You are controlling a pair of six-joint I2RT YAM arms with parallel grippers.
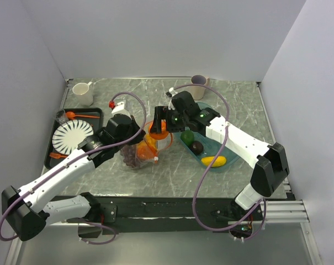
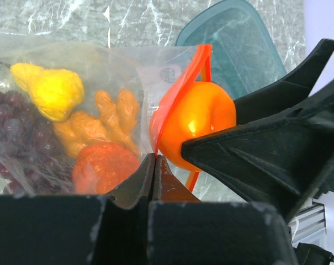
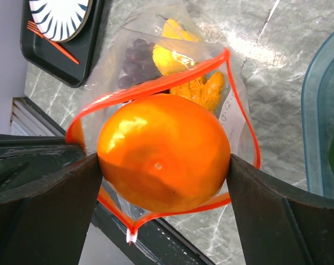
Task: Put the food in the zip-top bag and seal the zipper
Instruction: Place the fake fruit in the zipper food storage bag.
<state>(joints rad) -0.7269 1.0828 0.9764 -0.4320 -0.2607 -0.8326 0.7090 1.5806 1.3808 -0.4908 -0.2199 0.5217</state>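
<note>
The right gripper (image 3: pixel 164 165) grasps the orange (image 3: pixel 161 138), already ringed by the open zipper (image 3: pixel 155 88) of the zip-top bag (image 3: pixel 103 77) at mid-table (image 1: pixel 172 176), bag interior straight beyond, while the left gripper (image 2: pixel 154 165) pinches the zipper's rim.

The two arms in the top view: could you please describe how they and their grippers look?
The left arm and right arm have white shells, black joints and black bases. A purple cable loops along each. Green lights glow near the right wrist. The fingers are black, wedge-shaped.
</note>
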